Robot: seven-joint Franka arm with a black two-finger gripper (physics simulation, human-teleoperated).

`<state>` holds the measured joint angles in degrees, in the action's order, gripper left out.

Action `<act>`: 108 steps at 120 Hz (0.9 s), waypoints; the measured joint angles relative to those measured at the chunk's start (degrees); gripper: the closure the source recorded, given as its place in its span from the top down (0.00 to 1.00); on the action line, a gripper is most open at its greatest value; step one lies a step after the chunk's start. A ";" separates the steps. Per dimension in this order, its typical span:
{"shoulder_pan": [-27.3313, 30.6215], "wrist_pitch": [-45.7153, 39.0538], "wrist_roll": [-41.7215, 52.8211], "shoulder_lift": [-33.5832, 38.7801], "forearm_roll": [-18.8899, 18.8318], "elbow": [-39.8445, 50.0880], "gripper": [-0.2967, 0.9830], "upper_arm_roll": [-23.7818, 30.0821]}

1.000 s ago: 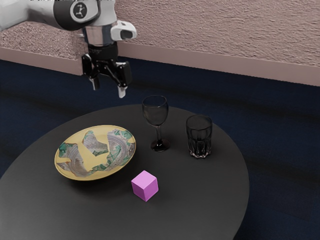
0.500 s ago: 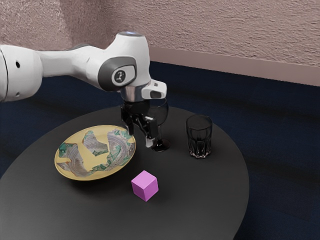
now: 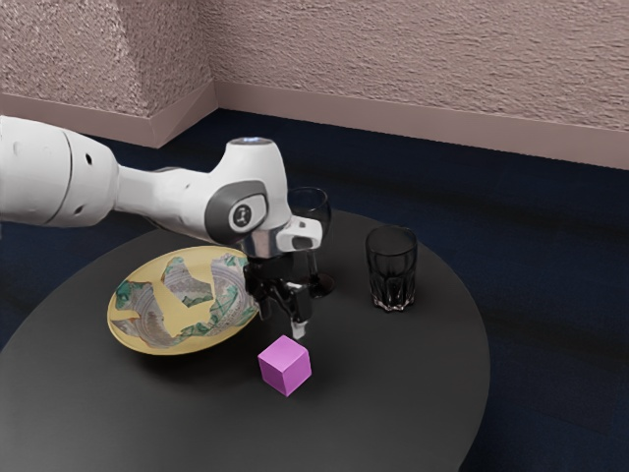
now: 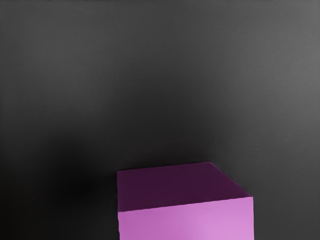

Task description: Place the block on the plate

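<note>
Exterior view: a robot's claw (image 3: 282, 321), its fingers spread, hangs near a pink block (image 3: 285, 366) resting on the dark table (image 3: 393, 393) beside a patterned plate (image 3: 187, 303). A good grasp likely calls for centering over the block, squaring to opposite faces and lowering evenly before closing, clear of the wineglass (image 3: 313, 202).

White arm (image 3: 157, 192) bent, black hand (image 3: 282, 323) pointing down; fingers (image 3: 300, 328) parted
</note>
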<state>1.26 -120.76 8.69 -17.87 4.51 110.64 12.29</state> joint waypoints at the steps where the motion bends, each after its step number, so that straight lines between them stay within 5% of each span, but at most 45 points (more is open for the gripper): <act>1: -0.01 -0.07 0.03 0.01 0.03 0.01 0.77 -0.02; 36: -0.17 -0.97 0.71 3.03 0.37 2.98 0.77 1.93; 108: 0.06 -5.05 1.41 -5.06 0.40 2.94 0.74 1.20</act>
<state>1.32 -125.81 10.10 -22.93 4.91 113.58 13.49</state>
